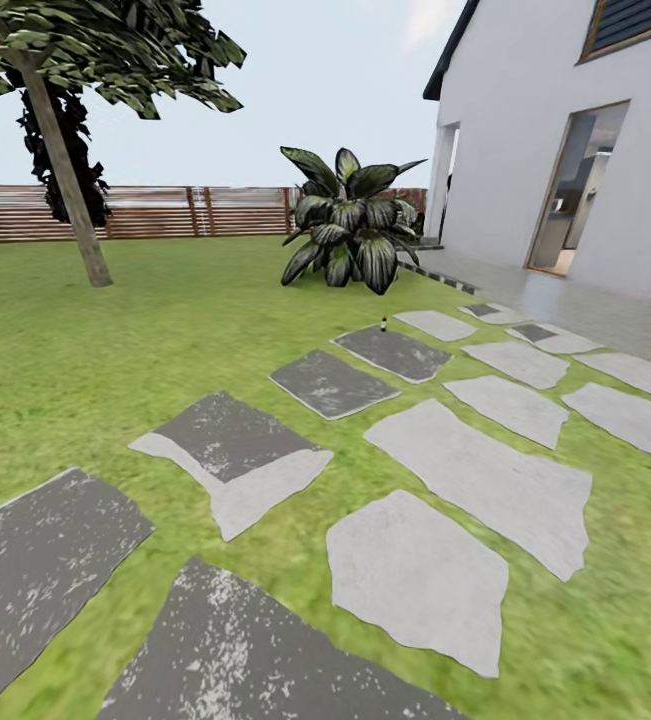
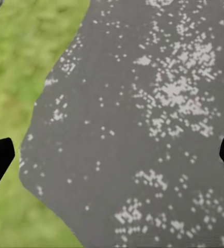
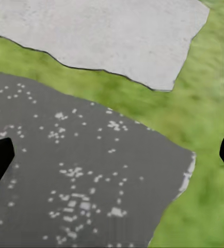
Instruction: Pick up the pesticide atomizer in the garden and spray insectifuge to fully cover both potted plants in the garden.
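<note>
Pesticide atomizer (image 1: 383, 324): one, a tiny dark bottle standing upright on the lawn, at the far edge of a dark stepping stone (image 1: 392, 352), well ahead of the camera and short of the big leafy plant. Too small in the head view to make out its top or any band.
Lawn (image 1: 115, 340): green grass running back to the fence.
Stepping stones: about thirteen flat slabs in the head view, in two loose rows leading away; the left row dark grey with white speckles, the right row pale grey, such as the large one (image 1: 485, 480).
Large plant (image 1: 350, 225): one, a tall clump of broad dark leaves with pale stripes, beyond the bottle; no pot can be made out.
Tree (image 1: 60, 150): one, with a leaning grey trunk and dark foliage, at the far left.
Fence (image 1: 165, 210): brown slatted wood along the back of the lawn.
House (image 1: 555, 140): white wall at the right with an open doorway (image 1: 577, 190).
Left gripper (image 2: 112, 160): jaws wide apart, black tips at the frame's edges, over a dark speckled slab (image 2: 143, 129) bordered by grass.
Right gripper (image 3: 112, 157): jaws wide apart likewise, over a dark speckled slab (image 3: 81, 181), with a pale slab (image 3: 101, 31) across a strip of grass.
</note>
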